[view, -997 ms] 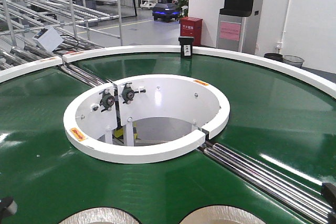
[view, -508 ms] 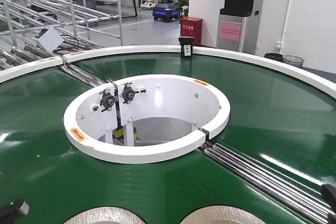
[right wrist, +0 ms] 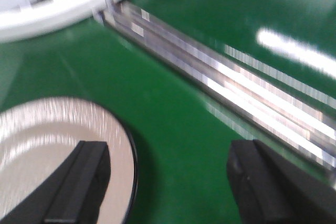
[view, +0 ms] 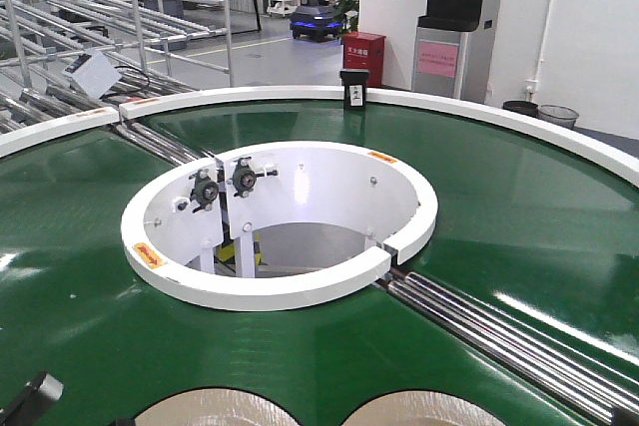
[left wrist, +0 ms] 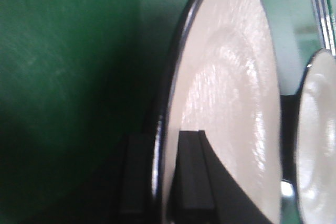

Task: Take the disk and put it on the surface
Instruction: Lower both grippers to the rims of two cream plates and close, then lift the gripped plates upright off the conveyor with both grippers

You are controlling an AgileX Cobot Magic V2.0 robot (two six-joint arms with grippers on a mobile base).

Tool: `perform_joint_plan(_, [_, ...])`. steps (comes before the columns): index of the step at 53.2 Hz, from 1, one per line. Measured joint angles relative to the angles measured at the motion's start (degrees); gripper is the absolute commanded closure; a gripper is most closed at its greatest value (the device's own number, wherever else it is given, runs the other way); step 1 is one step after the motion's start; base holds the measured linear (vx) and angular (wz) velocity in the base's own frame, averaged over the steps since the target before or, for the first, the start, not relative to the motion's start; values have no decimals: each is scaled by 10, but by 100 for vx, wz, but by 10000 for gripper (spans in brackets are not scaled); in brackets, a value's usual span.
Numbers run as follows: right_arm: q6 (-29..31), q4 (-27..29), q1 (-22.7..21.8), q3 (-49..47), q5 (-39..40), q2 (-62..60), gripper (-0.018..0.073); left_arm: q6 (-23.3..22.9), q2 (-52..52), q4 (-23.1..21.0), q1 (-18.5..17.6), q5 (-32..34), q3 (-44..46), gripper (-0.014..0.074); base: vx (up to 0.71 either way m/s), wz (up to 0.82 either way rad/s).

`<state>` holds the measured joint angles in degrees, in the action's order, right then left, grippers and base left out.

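Note:
Two pale, shiny disks with dark rims lie on the green tabletop (view: 90, 246) at the near edge: the left disk (view: 210, 408) and the right disk (view: 424, 409). In the left wrist view the left disk (left wrist: 231, 103) is seen edge-on. My left gripper (left wrist: 160, 182) is shut on its rim, one finger on the pale face and one in the shadow beneath. My right gripper (right wrist: 168, 182) is open. Its left finger hangs over the right disk (right wrist: 47, 140) and its right finger over the tabletop. The dark glossy tabletop is in plain view.
A white ring wall (view: 280, 291) encloses the round hole in the tabletop's middle. Metal rollers (view: 499, 336) cross the tabletop diagonally at the right, close to my right gripper (right wrist: 252, 108). A white outer rim (view: 519, 127) bounds the far side.
My left gripper's black finger has come further into the front view at the bottom left. The right gripper has slid almost out of its bottom right corner. The left disk shows slightly more.

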<state>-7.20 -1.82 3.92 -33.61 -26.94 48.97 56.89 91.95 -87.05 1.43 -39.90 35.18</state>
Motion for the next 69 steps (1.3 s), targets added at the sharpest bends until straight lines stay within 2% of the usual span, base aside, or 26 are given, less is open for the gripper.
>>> perform_joint_plan(6, [0,32,0,-39,-86,29,26,-4,-29,-5,19,-12,-4,601,0,0])
perform_joint_plan(10, [1,58,0,-62,-114,57,26,-3,-59,-9,39,-2,-6,599,0,0])
perform_joint_plan(11, [2,93,0,-73,-121,97,26,-14,-95,-28,61,0,-6,598,0,0])
perform_joint_plan(19, [8,147,0,-74,-112,180,26,-56,-163,-42,95,-6,-6,598,0,0])
perform_joint_plan(24, [35,188,0,-74,-89,228,26,-85,-200,-42,110,-14,-6,598,0,0])
perform_joint_plan(31, [79,246,0,-74,-65,288,26,-103,-244,-41,129,-26,-6,598,0,0])
perform_joint_plan(41, [136,317,0,-74,-40,357,26,-131,-283,-39,139,-36,-6,598,0,0])
perform_joint_plan(48, [200,382,0,-76,-35,386,26,-133,-296,-39,139,-49,-7,598,0,0])
perform_joint_plan(56, [325,491,-1,-77,-40,412,55,-133,-298,-35,139,-55,-11,598,0,0])
perform_joint_plan(63, [417,596,-1,-78,-65,429,140,-133,-298,-36,139,-53,-12,598,0,0])
perform_joint_plan(69, [467,639,-1,-78,-85,440,261,-134,-298,-46,139,-53,-12,598,0,0])
